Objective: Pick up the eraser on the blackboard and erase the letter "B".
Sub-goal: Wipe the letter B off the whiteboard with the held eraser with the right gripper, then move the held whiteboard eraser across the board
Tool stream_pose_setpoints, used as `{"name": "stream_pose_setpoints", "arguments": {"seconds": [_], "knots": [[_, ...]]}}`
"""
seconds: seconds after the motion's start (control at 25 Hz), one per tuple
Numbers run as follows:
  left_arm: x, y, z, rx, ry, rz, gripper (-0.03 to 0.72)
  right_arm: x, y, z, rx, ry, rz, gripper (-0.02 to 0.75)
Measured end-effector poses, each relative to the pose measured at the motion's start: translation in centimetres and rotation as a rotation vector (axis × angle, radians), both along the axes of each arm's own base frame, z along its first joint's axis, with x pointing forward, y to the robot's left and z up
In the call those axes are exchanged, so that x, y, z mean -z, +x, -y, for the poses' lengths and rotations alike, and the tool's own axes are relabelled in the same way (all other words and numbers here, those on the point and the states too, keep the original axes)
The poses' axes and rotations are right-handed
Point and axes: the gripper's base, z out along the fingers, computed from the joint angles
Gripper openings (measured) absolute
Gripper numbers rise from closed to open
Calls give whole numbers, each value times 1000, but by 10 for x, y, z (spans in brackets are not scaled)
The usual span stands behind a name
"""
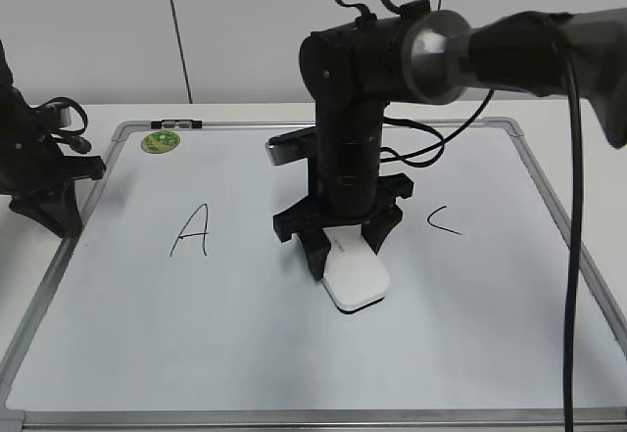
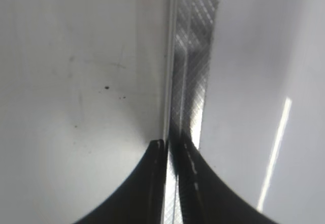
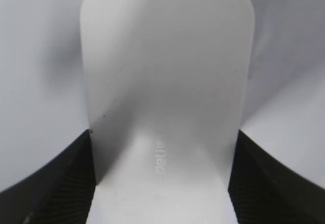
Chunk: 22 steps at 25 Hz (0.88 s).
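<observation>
The white eraser (image 1: 355, 280) lies flat on the blackboard (image 1: 245, 354), a white board with a grey frame, near its middle. My right gripper (image 1: 346, 248) points down and is shut on the eraser, one finger on each long side. The right wrist view shows the eraser (image 3: 165, 82) filling the space between the fingers (image 3: 162, 183), with a small grey mark on top. No letter "B" shows; the right arm and the eraser cover the spot between "A" and "C". My left gripper (image 1: 59, 216) rests at the board's left edge, shut and empty (image 2: 167, 145).
A black "A" (image 1: 191, 231) is left of the eraser and a black "C" (image 1: 443, 221) is to its right. A round green magnet (image 1: 161, 141) sits at the board's far left corner. The left wrist view shows the board's grey frame (image 2: 190, 56).
</observation>
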Motion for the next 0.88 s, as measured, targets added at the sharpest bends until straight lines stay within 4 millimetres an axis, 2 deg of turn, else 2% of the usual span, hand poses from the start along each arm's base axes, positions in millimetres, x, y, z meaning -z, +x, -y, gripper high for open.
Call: {"name": "stream_pose_setpoints", "arguments": {"seconds": [0.28,0.44,0.52,0.6,0.72,0.76,0.88], "knots": [[0,0,0,0,0,0,49,-1,22,35,98,2,3,526],[0,0,0,0,0,-2,49,-4,26,43,110,-13,20,526],[0,-1,-1,1,1,-9,49,-11,28,49,106,-41,54,526],[0,-1,-1,1,1,-9,49,-35,31,60,128,-54,125,526],[0,-1,-1,2,2,-12,50,-71,37,91,200,-32,200,526],[0,-1,-1,1,2,-12,52,-77,40,101,226,-28,212,526],[0,-1,-1,2,2,-16,55,-81,53,148,345,-24,214,526]]}}
